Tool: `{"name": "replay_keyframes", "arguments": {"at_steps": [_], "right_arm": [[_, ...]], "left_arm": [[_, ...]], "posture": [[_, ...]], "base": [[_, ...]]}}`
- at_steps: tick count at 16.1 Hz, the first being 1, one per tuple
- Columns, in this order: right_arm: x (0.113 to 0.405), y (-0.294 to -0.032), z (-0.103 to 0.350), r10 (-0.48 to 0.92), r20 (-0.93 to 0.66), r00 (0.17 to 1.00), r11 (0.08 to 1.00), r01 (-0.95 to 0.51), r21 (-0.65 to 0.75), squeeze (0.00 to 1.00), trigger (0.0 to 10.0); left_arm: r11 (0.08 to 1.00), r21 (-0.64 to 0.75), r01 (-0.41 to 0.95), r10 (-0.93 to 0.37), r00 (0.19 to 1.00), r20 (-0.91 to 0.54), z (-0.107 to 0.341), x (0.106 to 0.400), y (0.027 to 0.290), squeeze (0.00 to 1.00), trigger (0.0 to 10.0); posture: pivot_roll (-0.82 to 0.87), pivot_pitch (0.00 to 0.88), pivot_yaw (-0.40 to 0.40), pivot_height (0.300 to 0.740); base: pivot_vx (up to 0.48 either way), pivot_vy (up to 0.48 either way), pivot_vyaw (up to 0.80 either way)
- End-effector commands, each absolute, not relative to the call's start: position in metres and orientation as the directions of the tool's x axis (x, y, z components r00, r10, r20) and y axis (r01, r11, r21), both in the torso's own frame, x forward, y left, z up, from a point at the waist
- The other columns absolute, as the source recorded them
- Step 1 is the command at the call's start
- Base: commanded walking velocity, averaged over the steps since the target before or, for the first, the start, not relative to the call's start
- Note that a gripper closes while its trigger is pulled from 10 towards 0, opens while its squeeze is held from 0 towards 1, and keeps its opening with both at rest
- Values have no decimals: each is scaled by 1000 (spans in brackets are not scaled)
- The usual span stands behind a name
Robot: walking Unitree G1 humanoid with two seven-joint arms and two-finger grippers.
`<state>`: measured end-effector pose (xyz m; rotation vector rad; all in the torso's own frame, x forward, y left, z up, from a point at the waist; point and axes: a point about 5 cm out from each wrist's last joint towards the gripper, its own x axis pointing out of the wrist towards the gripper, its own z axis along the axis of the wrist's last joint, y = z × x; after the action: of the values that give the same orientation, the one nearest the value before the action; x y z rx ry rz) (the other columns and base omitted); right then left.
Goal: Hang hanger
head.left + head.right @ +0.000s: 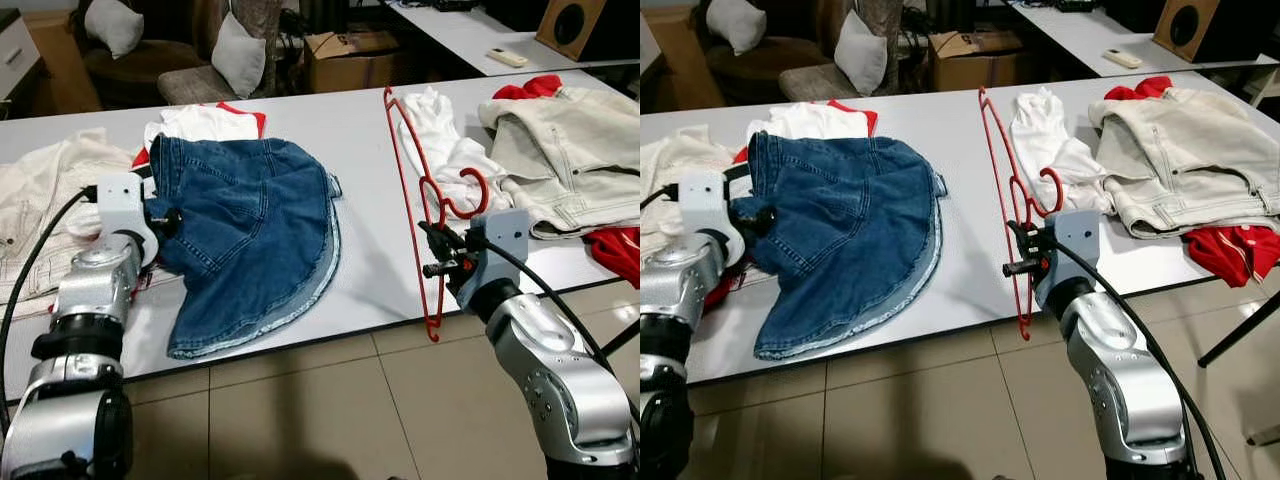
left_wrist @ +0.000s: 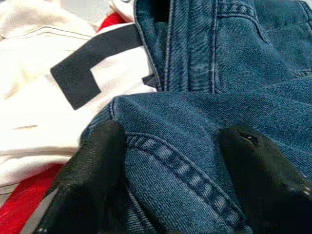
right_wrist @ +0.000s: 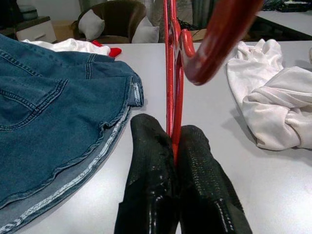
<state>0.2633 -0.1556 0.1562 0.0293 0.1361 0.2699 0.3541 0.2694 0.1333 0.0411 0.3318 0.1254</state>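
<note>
A red plastic hanger (image 3: 170,58) stands on edge over the white table (image 1: 360,140), its hook (image 3: 219,39) curling toward the robot's right. My right gripper (image 1: 432,250) is shut on the hanger just below its hook; the fingers (image 3: 151,175) pinch it. A blue denim skirt (image 1: 255,220) lies spread on the table to the left of the hanger. My left gripper (image 1: 168,222) is at the skirt's left edge, open, with a denim fold (image 2: 175,161) between its fingers (image 2: 92,165).
A crumpled white shirt (image 1: 445,145), a beige jacket (image 1: 570,150) and a red cloth (image 1: 615,250) lie right of the hanger. A beige garment (image 1: 40,190) and a white-and-red shirt (image 1: 205,122) lie at left. Chairs with cushions (image 1: 238,55) and a cardboard box (image 1: 350,55) stand behind the table.
</note>
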Motion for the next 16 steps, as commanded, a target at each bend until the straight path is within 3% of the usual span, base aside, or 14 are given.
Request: {"name": "replay_keyframes", "arguments": {"at_steps": [1, 11, 16], "right_arm": [[260, -158, 157, 256, -140, 956, 967, -254, 37, 0, 10000], [263, -171, 148, 156, -194, 969, 987, -159, 4, 0, 10000], [265, -175, 149, 124, -190, 974, 992, -123, 17, 0, 10000]], "left_arm": [[995, 52, -89, 102, 931, -349, 127, 355, 264, 0, 0], [999, -32, -31, 20, 955, -296, 124, 354, 256, 0, 0], [954, -210, 214, -224, 974, -25, 157, 365, 221, 0, 0]], "posture": [[-82, 0, 25, 740], [-80, 0, 22, 740], [-84, 0, 29, 740]], "base": [[0, 0, 0], [0, 0, 0], [0, 0, 0]]}}
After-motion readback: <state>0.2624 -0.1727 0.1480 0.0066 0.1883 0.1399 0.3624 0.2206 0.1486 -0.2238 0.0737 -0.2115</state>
